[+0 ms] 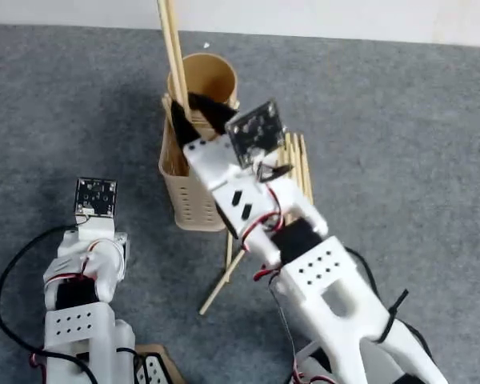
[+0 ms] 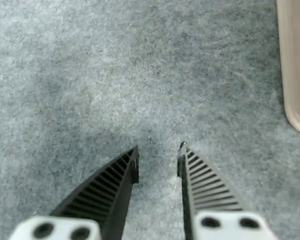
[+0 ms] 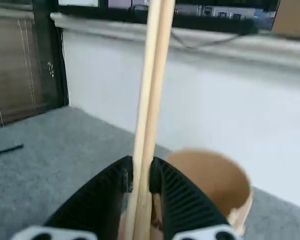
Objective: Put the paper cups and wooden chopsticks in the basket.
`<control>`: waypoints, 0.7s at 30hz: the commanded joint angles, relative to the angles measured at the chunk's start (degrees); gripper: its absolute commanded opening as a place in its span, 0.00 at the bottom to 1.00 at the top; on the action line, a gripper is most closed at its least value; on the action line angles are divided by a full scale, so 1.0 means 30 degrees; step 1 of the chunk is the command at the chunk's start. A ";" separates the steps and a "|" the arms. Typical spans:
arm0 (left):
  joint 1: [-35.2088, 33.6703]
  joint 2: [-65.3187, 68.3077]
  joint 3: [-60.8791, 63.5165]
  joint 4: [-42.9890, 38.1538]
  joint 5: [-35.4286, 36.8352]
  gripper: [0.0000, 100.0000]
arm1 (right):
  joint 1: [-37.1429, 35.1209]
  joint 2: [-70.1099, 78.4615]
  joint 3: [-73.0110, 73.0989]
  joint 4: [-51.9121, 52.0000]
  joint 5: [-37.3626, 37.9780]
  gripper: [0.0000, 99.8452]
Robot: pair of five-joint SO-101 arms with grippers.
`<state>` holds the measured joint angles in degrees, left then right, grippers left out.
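Note:
My right gripper (image 1: 194, 114) hovers over the beige slotted basket (image 1: 188, 192) and is shut on a pair of wooden chopsticks (image 1: 173, 44) that stand nearly upright. In the right wrist view the chopsticks (image 3: 152, 90) rise between the fingers of that gripper (image 3: 141, 166), with a brown paper cup (image 3: 212, 177) just behind. The cup (image 1: 210, 78) stands at the basket's far end. More chopsticks (image 1: 298, 164) lie on the carpet beside the basket, and some (image 1: 222, 285) stick out from under the right arm. My left gripper (image 2: 159, 156) is open over bare carpet.
Grey carpet covers the whole table. The left arm (image 1: 88, 264) sits at the near left, well away from the basket, whose rounded corner (image 2: 296, 75) shows in the left wrist view. A pale wall runs along the far edge.

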<state>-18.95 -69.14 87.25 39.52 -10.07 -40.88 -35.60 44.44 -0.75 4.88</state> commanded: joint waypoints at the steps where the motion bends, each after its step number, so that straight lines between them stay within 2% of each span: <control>1: 0.0073 -0.0132 -0.0103 -0.0322 0.0088 0.16 | -0.0161 -0.0659 0.1978 -0.0982 -0.0029 0.05; 4: 0.0073 -0.0132 -0.0103 -0.0322 0.0088 0.16 | -0.0103 -0.1802 0.2359 -0.0894 -0.0029 0.17; 5: 0.0073 -0.0132 -0.0103 -0.0322 0.0088 0.16 | -0.0073 -0.2095 0.2300 -0.0425 -0.0029 0.18; 8: 0.0073 -0.0132 -0.0103 -0.0322 0.0088 0.16 | -0.0015 -0.3062 0.1392 0.1861 -0.0029 0.16; 12: 0.0073 -0.0132 -0.0103 -0.0322 0.0088 0.16 | 0.1187 -0.4147 -0.1187 0.6549 -0.0029 0.16; 17: 0.0073 -0.0132 -0.0103 -0.0322 0.0088 0.16 | 0.5788 -0.4264 -0.6168 1.6835 0.0000 0.16; 19: 0.0073 -0.0132 -0.0103 -0.0322 0.0088 0.16 | 0.7751 -0.3121 -0.7751 2.0088 0.0000 0.16; 21: 0.0132 -0.0132 -0.0103 -0.0322 0.0088 0.16 | 0.9245 -0.1421 -0.7516 2.1934 0.0440 0.16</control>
<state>-18.95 -69.14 87.25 39.52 -10.07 -19.96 -44.57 25.27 53.67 4.88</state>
